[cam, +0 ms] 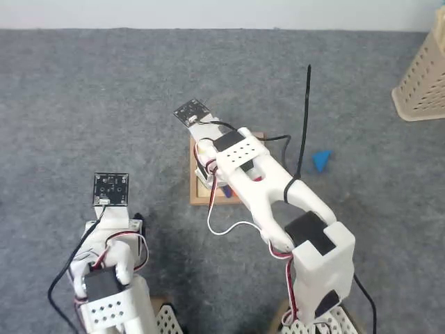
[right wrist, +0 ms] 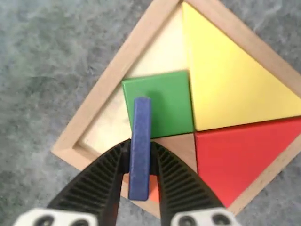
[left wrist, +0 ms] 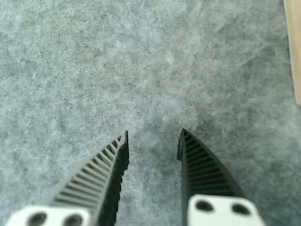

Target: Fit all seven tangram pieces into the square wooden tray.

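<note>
Right gripper (right wrist: 139, 147) clamped on a blue piece (right wrist: 140, 132), standing on edge between the fingers, just above the green square (right wrist: 171, 101) in the wooden tray (right wrist: 99, 96), beside the yellow triangle (right wrist: 230, 80) and red triangle (right wrist: 240, 155). Left gripper (left wrist: 153, 136) spread apart over carpet (left wrist: 94, 70)

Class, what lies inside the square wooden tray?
A yellow triangle, a red piece and a green square. The right gripper, holding a blue piece, covers the part beneath.
</note>
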### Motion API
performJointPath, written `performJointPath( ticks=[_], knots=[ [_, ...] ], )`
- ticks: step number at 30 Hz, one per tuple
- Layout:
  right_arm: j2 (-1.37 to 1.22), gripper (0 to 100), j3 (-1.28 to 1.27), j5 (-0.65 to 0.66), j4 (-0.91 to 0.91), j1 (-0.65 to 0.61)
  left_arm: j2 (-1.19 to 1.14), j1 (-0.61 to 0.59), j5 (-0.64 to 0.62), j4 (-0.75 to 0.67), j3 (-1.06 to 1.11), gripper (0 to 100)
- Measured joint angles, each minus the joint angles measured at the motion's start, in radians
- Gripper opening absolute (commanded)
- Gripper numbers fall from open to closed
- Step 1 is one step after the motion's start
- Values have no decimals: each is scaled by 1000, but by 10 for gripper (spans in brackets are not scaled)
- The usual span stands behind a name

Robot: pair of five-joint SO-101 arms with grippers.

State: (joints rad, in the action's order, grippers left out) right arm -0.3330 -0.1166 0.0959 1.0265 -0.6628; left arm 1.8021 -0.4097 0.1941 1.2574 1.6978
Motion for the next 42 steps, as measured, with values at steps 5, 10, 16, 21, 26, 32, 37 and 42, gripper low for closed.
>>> performJointPath(
  ticks=[5,10,16,21,26,32,37,42],
  knots=[
    [0,122,0,5,0,0,0,0,0,0,0,168],
    [2,121,0,5,0,0,0,0,0,0,0,168],
    [41,121,-2,6,51,0,0,0,0,0,0,168],
    [52,119,0,6,57,-40,0,0,0,0,0,168],
    [52,119,0,6,60,-84,0,0,0,0,0,168],
    [52,119,0,6,66,-84,0,0,0,0,0,168],
    [123,119,-2,6,94,-83,0,0,0,0,0,168],
    [235,119,-6,8,135,-60,0,0,0,0,0,168]
  ],
)
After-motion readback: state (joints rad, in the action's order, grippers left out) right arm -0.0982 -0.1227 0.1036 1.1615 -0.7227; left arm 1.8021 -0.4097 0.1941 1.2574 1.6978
